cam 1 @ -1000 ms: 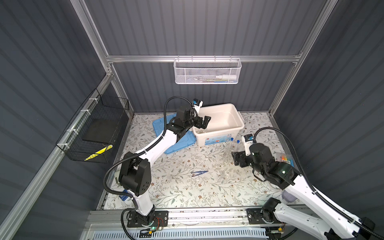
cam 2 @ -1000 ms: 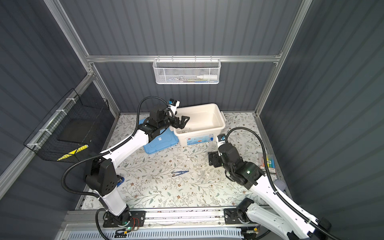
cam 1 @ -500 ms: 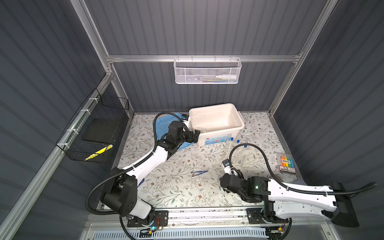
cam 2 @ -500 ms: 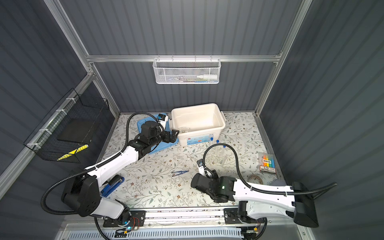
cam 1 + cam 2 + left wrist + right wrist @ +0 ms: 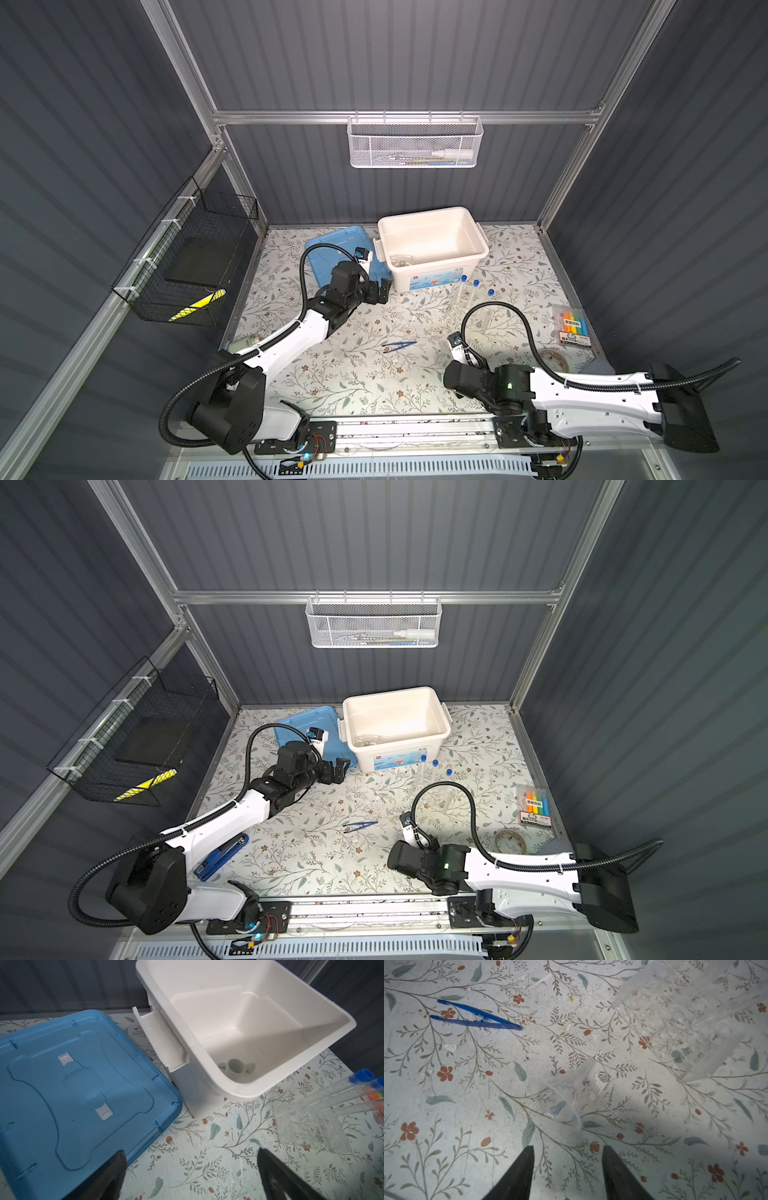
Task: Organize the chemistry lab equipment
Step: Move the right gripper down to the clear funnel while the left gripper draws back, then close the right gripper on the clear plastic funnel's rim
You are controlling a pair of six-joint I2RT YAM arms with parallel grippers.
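Left jaws wide apart, empty, beside blue lid (image 5: 72, 1084). Right jaws partly spread, empty, near clear vessel (image 5: 560, 1103).

We count three long clear test tubes with blue caps (image 5: 460, 293) and one clear plastic tube rack (image 5: 675, 1022). On the counter (image 5: 353, 374) we also find one small clear cone-shaped vessel (image 5: 560, 1103), one pair of blue plastic tweezers (image 5: 400, 345), one pack of coloured markers (image 5: 573, 328), one roll of clear tape (image 5: 542, 359) and one blue-black stapler (image 5: 220, 856). There is one white plastic tub (image 5: 440, 268) and one blue plastic lid (image 5: 336, 235). In the tub we count one small white bowl (image 5: 235, 1066) and one white pestle (image 5: 251, 1067). Two baskets hang on the walls: one of white mesh (image 5: 395, 145) and one of black wire (image 5: 199, 257).
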